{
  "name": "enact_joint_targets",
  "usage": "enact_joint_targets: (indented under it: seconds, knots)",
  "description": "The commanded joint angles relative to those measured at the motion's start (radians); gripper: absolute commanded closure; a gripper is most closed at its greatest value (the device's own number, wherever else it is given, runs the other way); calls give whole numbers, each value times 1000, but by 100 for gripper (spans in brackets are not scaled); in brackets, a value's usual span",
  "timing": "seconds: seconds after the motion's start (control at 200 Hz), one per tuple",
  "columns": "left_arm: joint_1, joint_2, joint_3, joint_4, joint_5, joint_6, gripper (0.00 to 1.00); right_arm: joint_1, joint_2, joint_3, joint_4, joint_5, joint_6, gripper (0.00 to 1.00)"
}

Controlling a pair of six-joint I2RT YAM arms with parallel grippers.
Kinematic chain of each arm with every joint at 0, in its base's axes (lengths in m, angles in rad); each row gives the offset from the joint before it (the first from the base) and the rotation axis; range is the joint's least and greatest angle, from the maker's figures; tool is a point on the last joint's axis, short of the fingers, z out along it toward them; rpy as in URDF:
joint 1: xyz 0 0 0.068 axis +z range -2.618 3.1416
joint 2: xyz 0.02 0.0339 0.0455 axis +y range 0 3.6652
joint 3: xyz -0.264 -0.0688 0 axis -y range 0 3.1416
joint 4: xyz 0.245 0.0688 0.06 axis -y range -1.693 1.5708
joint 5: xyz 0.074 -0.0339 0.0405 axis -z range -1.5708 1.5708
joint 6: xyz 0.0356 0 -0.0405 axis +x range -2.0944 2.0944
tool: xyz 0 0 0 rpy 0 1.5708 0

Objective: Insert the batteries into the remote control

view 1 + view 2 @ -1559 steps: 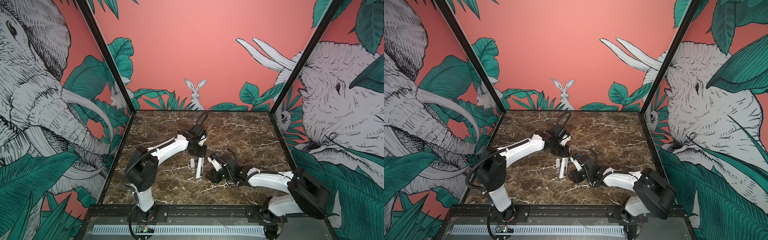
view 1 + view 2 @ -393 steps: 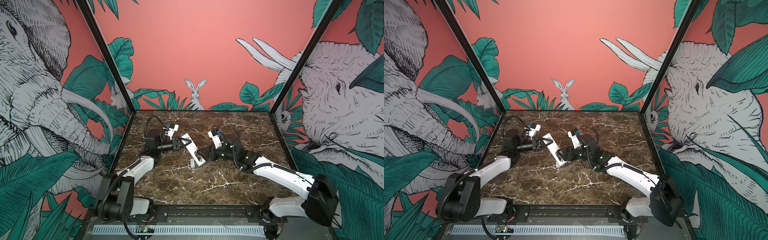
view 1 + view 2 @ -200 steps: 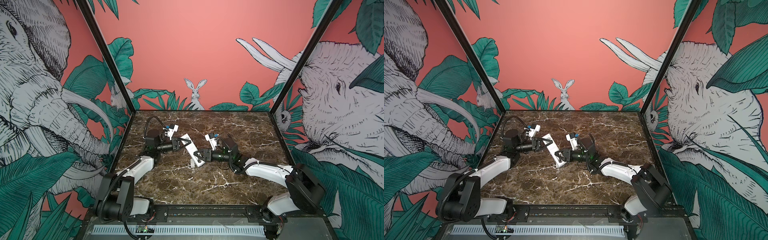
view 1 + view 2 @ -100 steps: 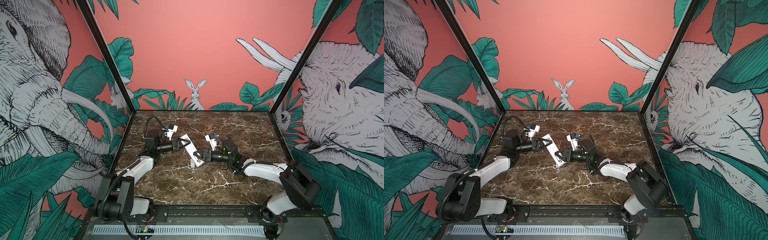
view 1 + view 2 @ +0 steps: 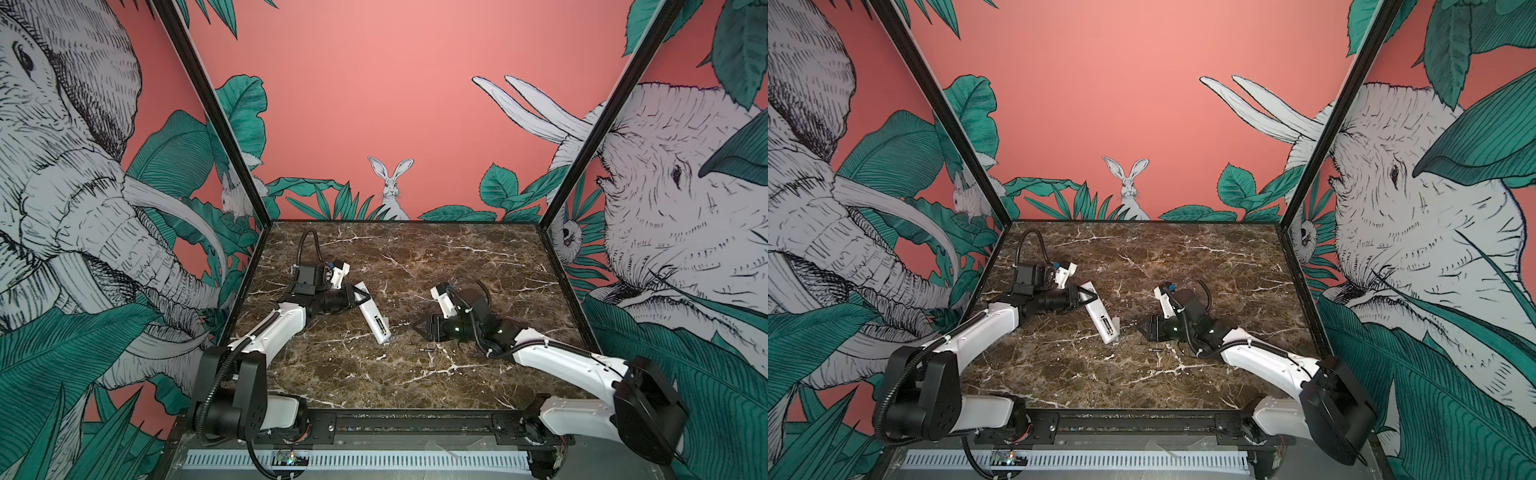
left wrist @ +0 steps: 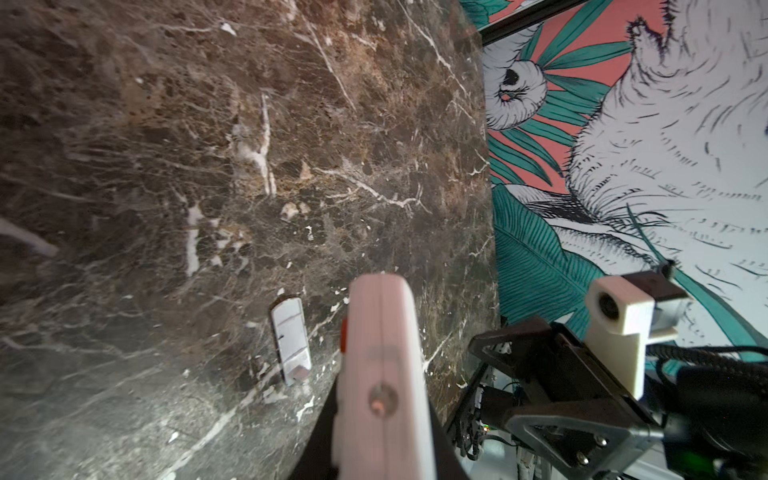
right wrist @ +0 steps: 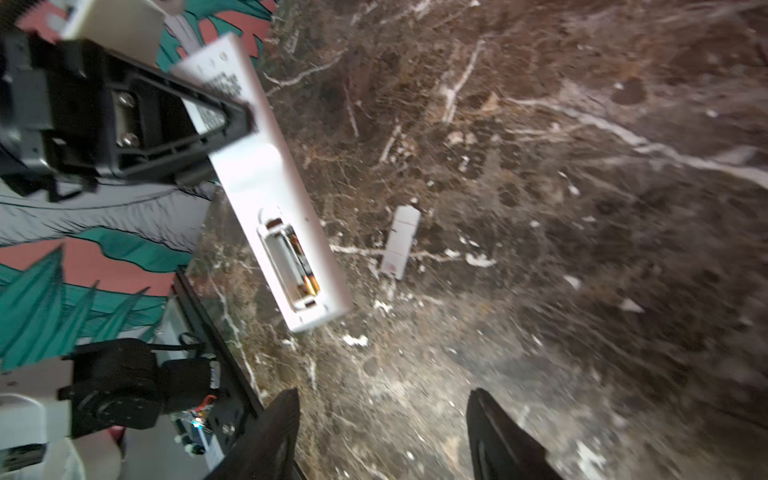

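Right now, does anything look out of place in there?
Yes. The remote control, gripped by the left tool, has its back open: one battery inside, the other slot empty. Another small dark cylinder, likely the second battery, lies loose on the table near the open right tool. The white cover lies beside the remote.

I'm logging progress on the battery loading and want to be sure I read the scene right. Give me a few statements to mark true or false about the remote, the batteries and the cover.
1. The left gripper is shut on the remote control. True.
2. Both slots of its open bay are filled. False: one loaded battery sits in it; the other slot is empty.
3. The right gripper grips a battery. False: its jaws stand open and empty; the loose battery lies on the table.
4. The cover lies on the table, off the remote control. True.
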Motion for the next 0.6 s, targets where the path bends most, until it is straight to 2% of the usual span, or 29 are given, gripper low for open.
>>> enact_joint_targets:
  seconds: [0.0,0.13,0.29,0.595]
  knots:
    - [7,12,33,-46,-11,40,100,30,-6,-2,-251,118,-111,37]
    - [8,14,27,-23,5,30,100,69,49,73,-391,175,-230,42]
    - [8,-6,22,-31,15,37,100,73,162,183,-496,188,-386,46]
    - [9,-41,-2,-35,28,44,100,77,347,345,-622,110,-652,50]
